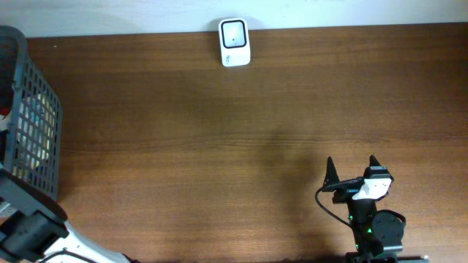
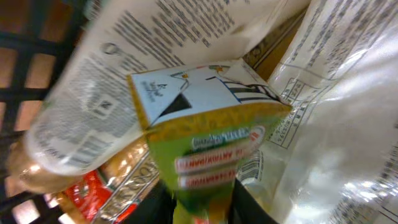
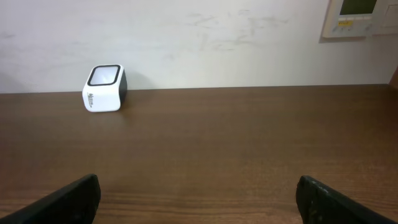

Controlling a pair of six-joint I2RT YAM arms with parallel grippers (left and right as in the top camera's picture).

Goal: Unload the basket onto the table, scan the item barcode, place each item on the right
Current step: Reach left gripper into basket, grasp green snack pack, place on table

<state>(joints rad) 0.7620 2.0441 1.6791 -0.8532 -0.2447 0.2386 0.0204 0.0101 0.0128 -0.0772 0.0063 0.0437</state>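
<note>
**A:** ok, overhead first. The right claw (image 1: 352,169) is over the dark brown wooden table (image 1: 183,146) with its two black prongs spread wide and nothing between them. The small white box-shaped barcode scanner (image 1: 235,42) is way out ahead of it and off to its left, at the table's far edge. Far to that claw's left there's a black wire-mesh basket (image 1: 33,109). The left arm (image 1: 29,234) runs up to it, so its claw is hidden from up here.

**B:** and the left wrist cam?

**A:** Blurry, but the left claw (image 2: 204,208) looks clamped on a green-and-yellow cardboard carton (image 2: 211,130) with a white top. There's a dark finger (image 2: 252,208) pressed on each side of its lower end. The carton sticks out from the claw at a tilt, inside the basket. Crinkly clear plastic bags with black print (image 2: 336,124) crowd in just right of the claw and beyond it, and there's a red packet (image 2: 87,190) to its left.

**B:** right wrist?

**A:** The fingers (image 3: 68,202) are far apart at the bottom corners with just bare table between them. The scanner is ahead-left and well apart from the claw, near the off-white wall (image 3: 217,37), glass face up.
</note>
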